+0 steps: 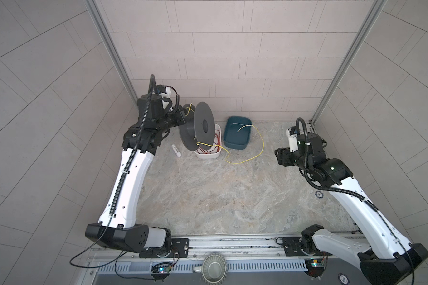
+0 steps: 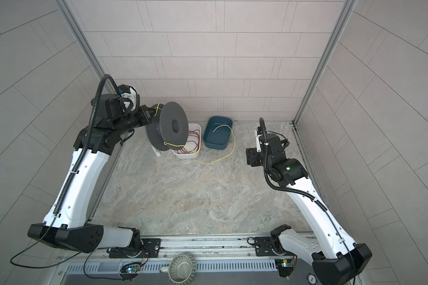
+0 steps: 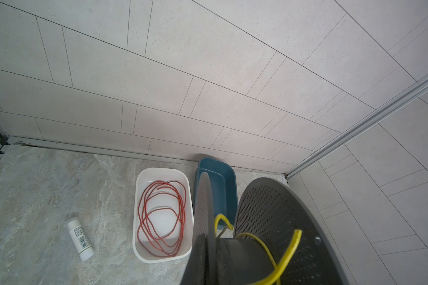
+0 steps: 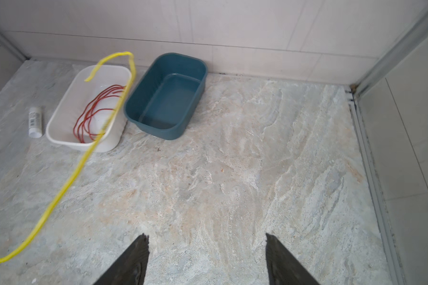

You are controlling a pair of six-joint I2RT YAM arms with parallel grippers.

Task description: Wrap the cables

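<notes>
**DESK:** What am I looking at?

**OPERATOR:** My left gripper (image 1: 183,116) is closed tight on the back flange of a grey spool (image 1: 203,125). It holds the spool on edge, partly over the left end of a white tray (image 1: 206,157), at the back of the marbled surface (image 1: 208,202). My right gripper (image 4: 206,237) hangs well off to the right. Its fingers (image 4: 134,259) are spread and grip nothing.

**DESK:** And the cable?

**OPERATOR:** The yellow cable (image 1: 240,163) is one thin, bright strand, far slimmer than a gripper finger. In my left wrist view the yellow cable (image 3: 289,251) loops at the spool's hub, and a short stub end sticks up beside the perforated flange. From the bottom of the spool it crosses the tray's rim and drops to the surface. It then sweeps right in one wide, springy loop and climbs back toward the wall. Its free tip curls in the air. In both top views that tip shows over a blue bin (image 1: 235,145). In my right wrist view the yellow cable (image 4: 67,185) arches beside the bin, and the tip does not rest in it.

**DESK:** Anything else in shot?

**OPERATOR:** A loose coil of red wire (image 3: 158,217) lies in the tray. A white tube (image 1: 176,150) lies on the surface just left of the spool.
</notes>
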